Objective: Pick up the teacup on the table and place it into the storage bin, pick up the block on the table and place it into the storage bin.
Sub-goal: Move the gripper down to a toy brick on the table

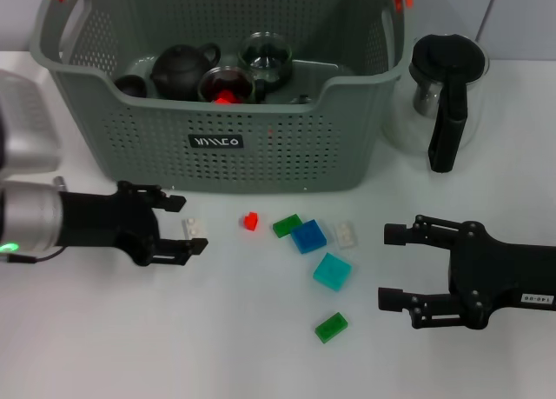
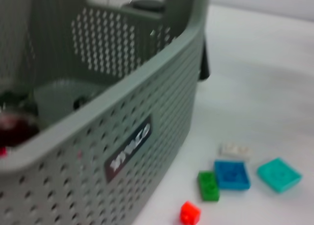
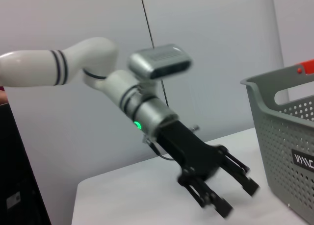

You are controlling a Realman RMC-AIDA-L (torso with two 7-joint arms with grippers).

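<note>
The storage bin (image 1: 217, 169) stands at the back of the table, also close up in the left wrist view (image 2: 147, 117). Inside it sit a black teapot (image 1: 182, 69) and glass cups (image 1: 228, 86); no teacup shows on the table. Loose blocks lie in front of the bin: red (image 1: 251, 221), green (image 1: 287, 225), blue (image 1: 308, 236), cyan (image 1: 333, 271) and another green (image 1: 331, 327). My left gripper (image 1: 188, 225) is open, its fingers on either side of a white block (image 1: 195, 229). The right wrist view shows that gripper (image 3: 239, 199) open too. At the right, my right gripper (image 1: 388, 267) hangs open and holds nothing.
A glass pitcher with a black lid and handle (image 1: 443, 95) stands right of the bin. A pale block (image 1: 347, 234) lies by the blue one. The left wrist view shows the red (image 2: 190, 212), green (image 2: 208, 186), blue (image 2: 231, 174) and cyan (image 2: 278, 173) blocks.
</note>
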